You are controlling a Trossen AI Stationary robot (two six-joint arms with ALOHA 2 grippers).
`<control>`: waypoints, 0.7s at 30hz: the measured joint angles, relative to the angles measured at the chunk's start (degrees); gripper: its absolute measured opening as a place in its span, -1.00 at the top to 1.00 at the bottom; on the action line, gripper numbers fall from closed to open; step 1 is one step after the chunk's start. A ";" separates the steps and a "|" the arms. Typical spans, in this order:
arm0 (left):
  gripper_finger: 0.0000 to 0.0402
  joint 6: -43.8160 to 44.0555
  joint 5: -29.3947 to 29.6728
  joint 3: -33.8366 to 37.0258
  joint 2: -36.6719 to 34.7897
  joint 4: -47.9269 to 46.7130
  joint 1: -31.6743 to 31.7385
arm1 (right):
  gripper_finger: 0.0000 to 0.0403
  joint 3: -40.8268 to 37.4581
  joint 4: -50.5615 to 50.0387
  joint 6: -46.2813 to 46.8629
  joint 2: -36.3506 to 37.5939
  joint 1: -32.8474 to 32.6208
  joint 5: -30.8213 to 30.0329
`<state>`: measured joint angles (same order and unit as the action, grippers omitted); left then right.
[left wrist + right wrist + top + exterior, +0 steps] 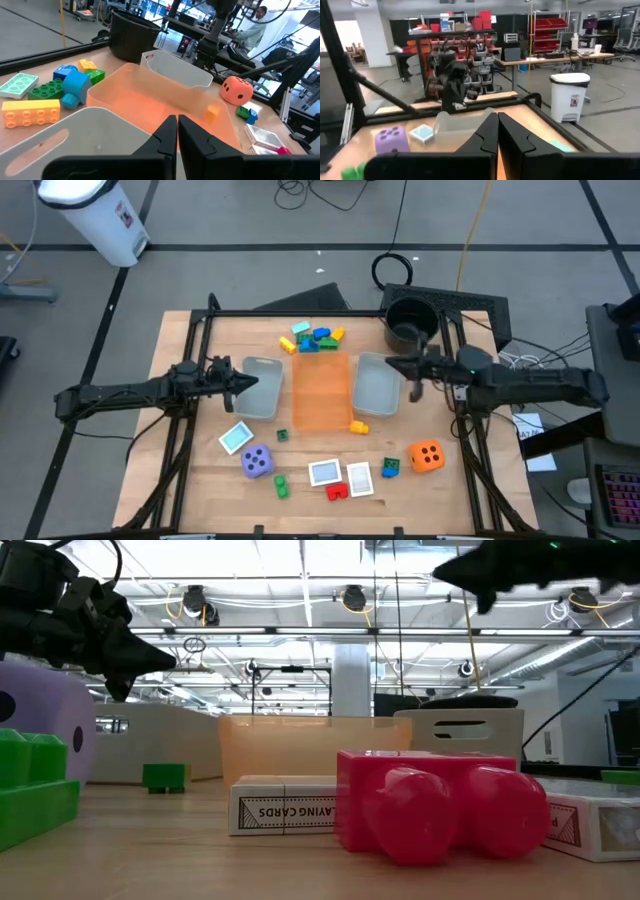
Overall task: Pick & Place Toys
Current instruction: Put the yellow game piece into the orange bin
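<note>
Several coloured bricks (312, 338) lie in a cluster at the table's far side, also in the left wrist view (55, 92). Near the front lie a purple die (257, 461), an orange die (427, 455), whitish cards (324, 472), a red brick (440, 810) and a green brick (281, 483). A yellow brick (359, 426) rests beside the orange tray (320, 392). My left gripper (250, 383) is shut and hovers over the left grey tray (262, 395). My right gripper (393, 364) is shut, raised above the right grey tray (372, 390). Neither holds anything.
A black round bucket (408, 322) stands at the far right corner. The three trays sit side by side mid-table. Bare wood shows at the table's left side and between the trays and the near toys. A white bin (100, 215) stands on the floor beyond.
</note>
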<state>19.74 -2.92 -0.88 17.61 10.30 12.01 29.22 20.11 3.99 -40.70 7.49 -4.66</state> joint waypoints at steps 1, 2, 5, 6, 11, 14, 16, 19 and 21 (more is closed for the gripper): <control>0.90 -0.01 -0.02 0.00 0.02 0.03 0.02 | 0.99 1.83 0.61 0.61 -2.98 0.01 -1.20; 0.90 0.01 -0.02 0.00 0.02 0.03 0.02 | 0.99 3.32 1.22 1.96 -6.00 0.02 -1.99; 0.90 -0.01 0.11 0.01 0.01 0.22 0.02 | 0.99 5.75 5.31 8.28 -14.54 0.04 -2.80; 0.90 -0.01 0.22 0.00 0.02 0.22 0.02 | 0.99 6.18 7.85 10.87 -16.94 0.04 -2.80; 0.90 3.54 0.46 0.02 0.02 2.26 0.00 | 0.99 6.69 24.85 21.87 -26.95 0.04 -2.76; 0.90 14.54 0.48 0.02 0.00 6.72 0.02 | 0.99 6.62 31.30 25.26 -30.99 0.04 -2.78; 0.90 21.06 0.48 0.02 0.02 10.40 0.02 | 0.99 6.62 34.76 28.65 -32.78 0.04 -2.78; 0.90 25.21 0.48 0.02 0.00 15.56 0.01 | 0.99 6.64 37.45 32.89 -34.95 0.04 -2.78; 0.90 24.99 0.51 0.00 0.00 17.74 0.02 | 0.99 6.62 38.64 34.35 -35.79 0.04 -2.86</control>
<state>44.73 -2.42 -0.89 17.61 28.04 12.03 35.83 58.74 38.34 -76.49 7.53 -7.52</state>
